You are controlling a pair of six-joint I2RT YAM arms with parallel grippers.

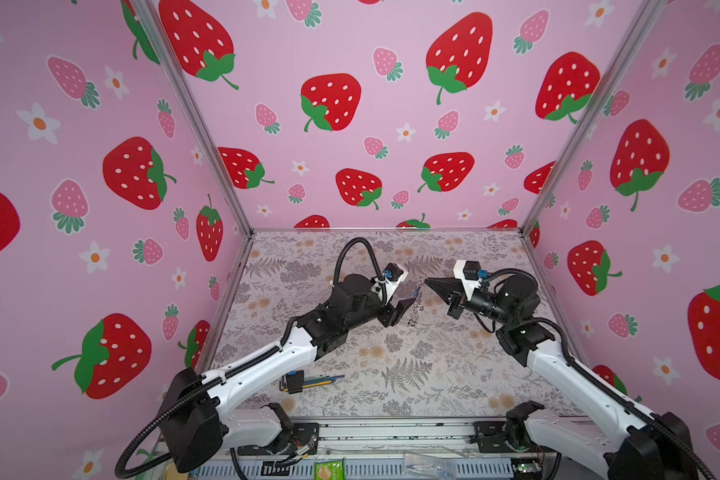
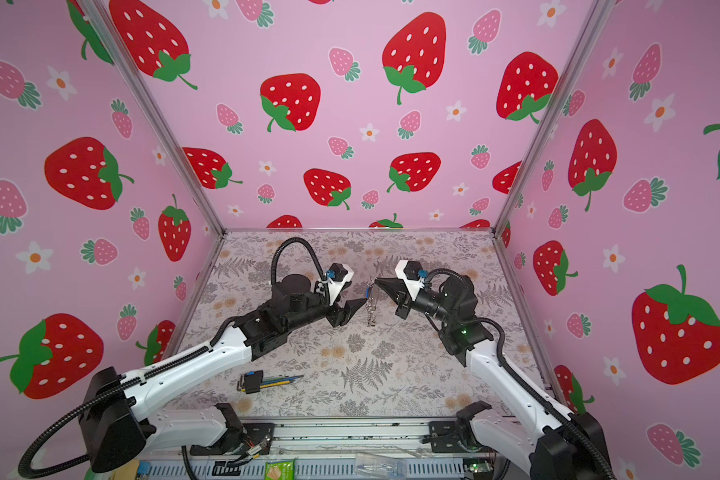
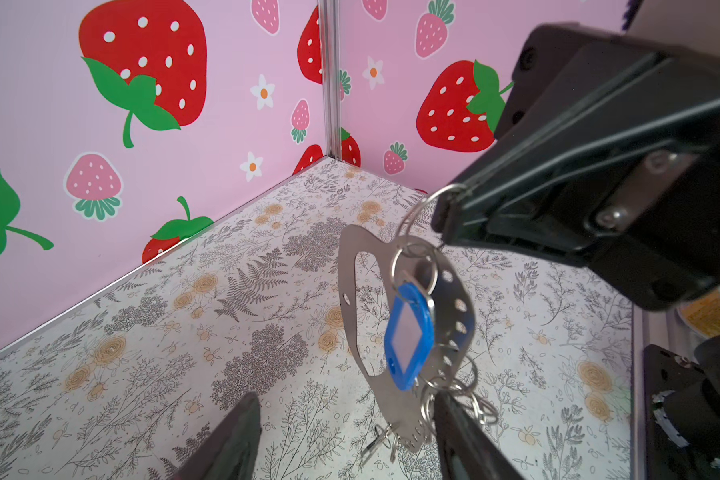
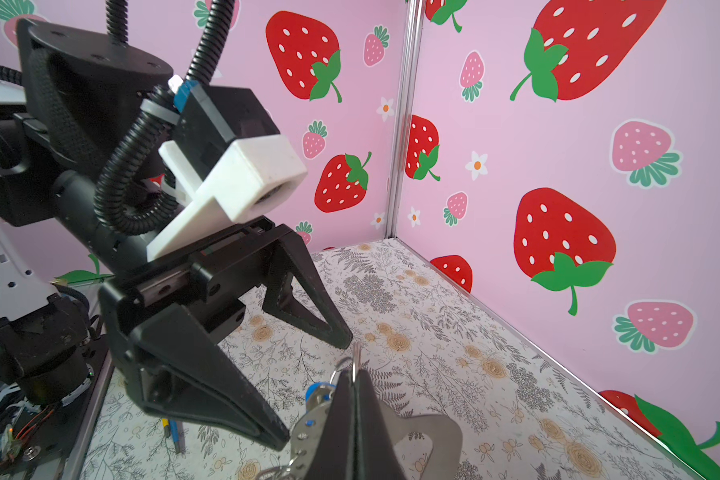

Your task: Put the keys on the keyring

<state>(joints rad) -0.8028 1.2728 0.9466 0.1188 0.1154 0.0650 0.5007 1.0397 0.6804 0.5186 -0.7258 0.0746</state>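
Note:
The keyring (image 3: 347, 291), a flat grey holder with an oval cut-out, hangs in the air. My right gripper (image 3: 445, 216) is shut on a metal ring at its top. A blue key tag (image 3: 408, 336) hangs against the holder from a ring, and several loose rings (image 3: 454, 386) cluster along its holed edge. A small silvery key (image 3: 376, 442) shows at its lower end. My left gripper (image 3: 346, 415) is open around the holder's lower part, and one finger (image 3: 454, 424) touches the rings. In both top views the grippers (image 1: 407, 304) (image 2: 376, 281) meet above mid-table.
A hex-key bundle (image 1: 304, 380) in a black and blue holder lies on the flowered table near the front left. Strawberry-printed walls (image 1: 350, 124) close in the table on three sides. A metal rail (image 1: 391, 432) runs along the front edge.

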